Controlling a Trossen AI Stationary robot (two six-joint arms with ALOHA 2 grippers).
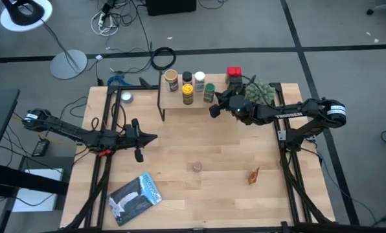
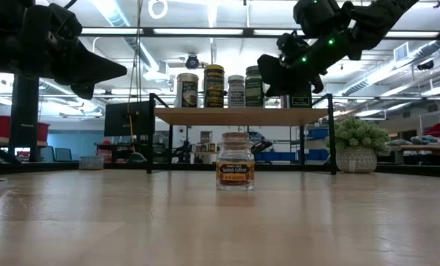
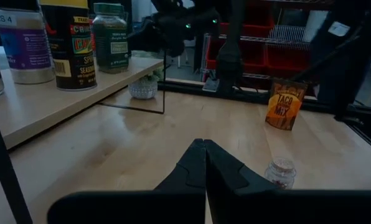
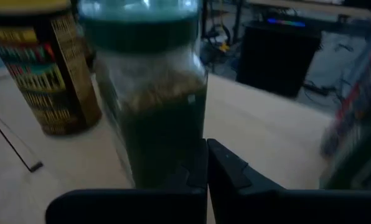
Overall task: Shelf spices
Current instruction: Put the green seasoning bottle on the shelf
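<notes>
The shelf (image 1: 180,109) stands at the table's far middle. Several spice jars stand on its top board, among them a green-lidded jar (image 1: 209,92) and a yellow-lidded one (image 1: 188,94); a red tin (image 1: 234,74) is at its right end. One small clear jar (image 1: 197,167) stands upright on the table, near the middle. My right gripper (image 1: 214,111) is shut and level, just right of the green-lidded jar (image 4: 154,106). My left gripper (image 1: 151,137) is shut and empty above the table, left of the middle. My right gripper points its shut fingertips (image 4: 198,168) level at the lower right side of the green-lidded jar, which stands upright on the shelf board. Whether the tips touch the jar, I cannot tell.
A fuzzy green plant (image 1: 261,92) in a white pot stands right of the shelf, under my right arm. An orange taco mix packet (image 1: 254,175) lies near the right edge. A silver-blue pouch (image 1: 136,197) lies front left. A small round tin (image 1: 126,98) sits far left.
</notes>
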